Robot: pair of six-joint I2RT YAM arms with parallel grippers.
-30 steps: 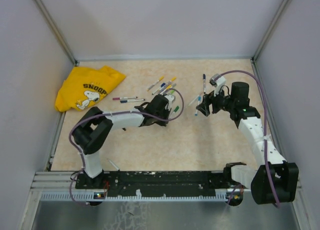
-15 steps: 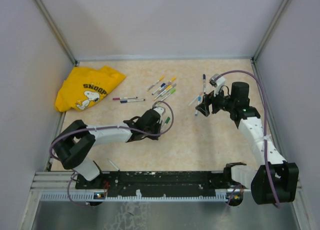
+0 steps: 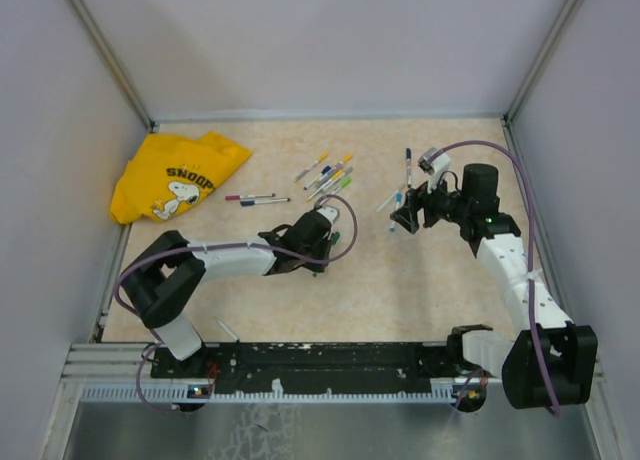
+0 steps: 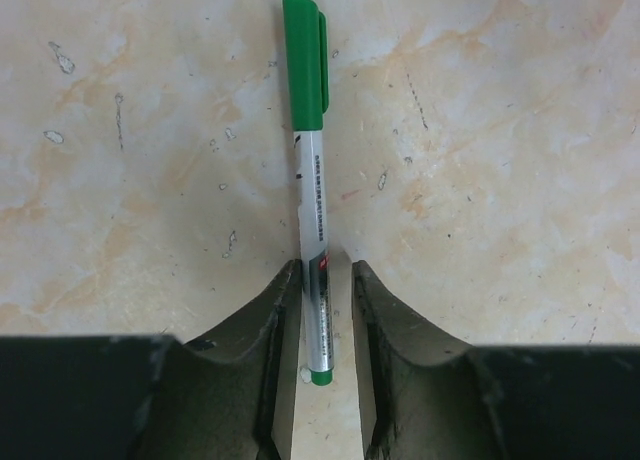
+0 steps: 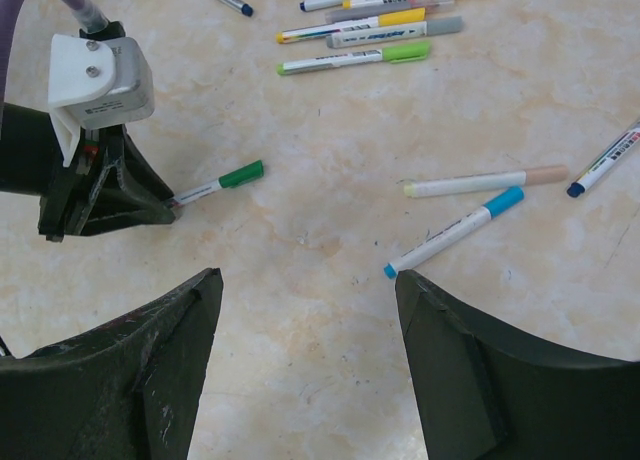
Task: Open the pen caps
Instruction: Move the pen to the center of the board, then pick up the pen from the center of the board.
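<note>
**Left wrist view.** One green pen (image 4: 312,230) lies flat on the mottled beige table (image 4: 500,180), running vertically through centre frame. Its green cap (image 4: 305,60) is seated on the upper end, close to the top edge. The grey-white barrel carries a line of small dark print and a red mark, both too small to read. The left gripper (image 4: 325,275) straddles the barrel's lower end. The finger on the left of the frame touches the barrel and the other stands off by a narrow gap, so the jaws are slightly apart and not pinching.

**Right wrist view.** The right gripper (image 5: 305,285) is at the bottom edge, fingers spread wide with only bare table between them.

Pen count in this view:
- A row of five pens (image 5: 350,26) at top centre, with one blue, two yellow, one grey and one light green cap.
- Three pens at right: a peach-capped pen (image 5: 480,181), a light-blue-capped pen (image 5: 450,232), and a dark-blue pen (image 5: 608,165) cut by the frame edge.
- The green pen at left centre.

Every cap that shows sits on its pen.

**Top view.** A yellow shirt (image 3: 170,175) lies at upper left. The letters "SNOOP" are readable above a cartoon dog. Two pens (image 3: 250,196) lie between the shirt and the row.
</note>
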